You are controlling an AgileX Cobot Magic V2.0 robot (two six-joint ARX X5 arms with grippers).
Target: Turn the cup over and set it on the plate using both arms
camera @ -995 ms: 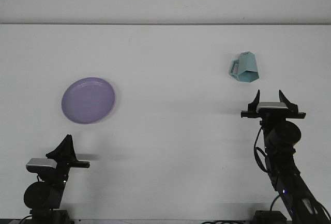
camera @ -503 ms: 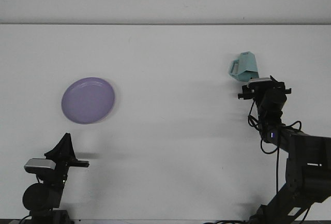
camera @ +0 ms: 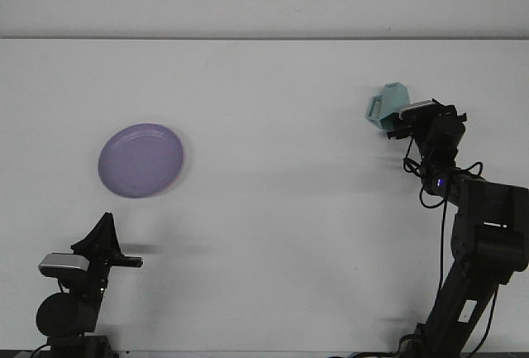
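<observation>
A light teal cup with a handle on its left side lies on its side on the white table at the right. My right gripper has reached in against the cup's lower right side, and it hides that part of the cup. A lilac plate lies flat at the left of the table with nothing on it. My left gripper rests low at the near left edge, well below the plate, with nothing in it.
The white table stretches between plate and cup. The right arm's body and cables rise from the near right corner. A pale wall runs along the table's far edge.
The right arm has stretched forward from the near right, bringing its gripper up against the cup. The cup has tilted slightly. The left arm and the plate stayed where they were.
</observation>
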